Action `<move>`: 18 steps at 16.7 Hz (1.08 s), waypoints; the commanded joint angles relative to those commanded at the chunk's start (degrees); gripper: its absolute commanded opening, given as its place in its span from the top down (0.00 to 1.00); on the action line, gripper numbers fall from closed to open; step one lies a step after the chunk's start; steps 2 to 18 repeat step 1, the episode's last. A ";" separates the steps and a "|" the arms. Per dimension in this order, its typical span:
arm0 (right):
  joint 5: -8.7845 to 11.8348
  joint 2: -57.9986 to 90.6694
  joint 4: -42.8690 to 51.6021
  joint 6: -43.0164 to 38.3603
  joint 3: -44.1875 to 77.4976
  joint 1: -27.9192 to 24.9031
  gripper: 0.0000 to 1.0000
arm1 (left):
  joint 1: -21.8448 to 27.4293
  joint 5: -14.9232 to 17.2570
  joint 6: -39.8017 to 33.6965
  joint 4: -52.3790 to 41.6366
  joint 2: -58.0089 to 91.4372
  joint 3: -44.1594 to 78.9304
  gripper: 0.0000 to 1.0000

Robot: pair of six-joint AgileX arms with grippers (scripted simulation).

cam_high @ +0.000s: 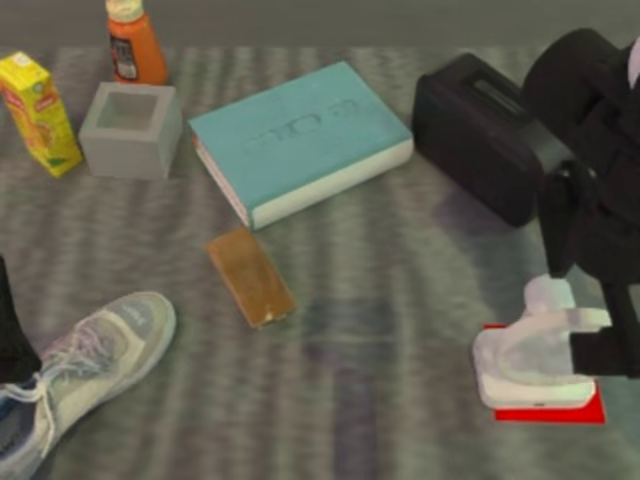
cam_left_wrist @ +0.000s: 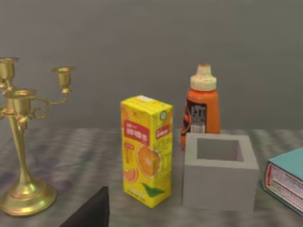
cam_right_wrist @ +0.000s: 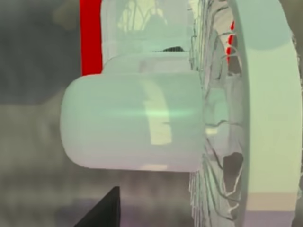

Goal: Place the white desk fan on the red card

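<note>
The white desk fan [cam_high: 530,355] stands on the red card [cam_high: 560,412] at the near right of the table, and red shows along the card's near edge and corner. My right gripper [cam_high: 598,345] is at the fan's right side, open. In the right wrist view the fan's motor housing [cam_right_wrist: 132,123] and grille fill the frame, with the red card [cam_right_wrist: 90,33] behind them. One dark fingertip [cam_right_wrist: 106,208] stays clear of the fan. My left arm [cam_high: 12,330] is parked at the left edge with one fingertip [cam_left_wrist: 94,213] showing and nothing held.
A teal book [cam_high: 300,135], a brown-orange bar [cam_high: 250,277] and a sneaker [cam_high: 90,360] lie mid-table and left. A grey box [cam_high: 130,130], juice carton [cam_high: 38,112] and orange bottle [cam_high: 135,42] stand at the back left. A black case [cam_high: 480,130] sits back right. A brass candlestick [cam_left_wrist: 21,142] is visible.
</note>
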State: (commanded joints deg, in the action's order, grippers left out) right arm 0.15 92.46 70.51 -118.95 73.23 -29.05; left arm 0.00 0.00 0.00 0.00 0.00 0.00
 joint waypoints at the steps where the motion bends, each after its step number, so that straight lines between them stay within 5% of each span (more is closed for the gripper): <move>1: 0.00 0.00 0.00 0.00 0.00 0.00 0.00 | 0.00 0.00 0.00 0.00 0.00 0.00 0.00; 18: 0.00 0.00 0.00 0.00 0.00 0.00 0.00 | 0.00 0.00 0.00 0.00 0.00 0.00 0.00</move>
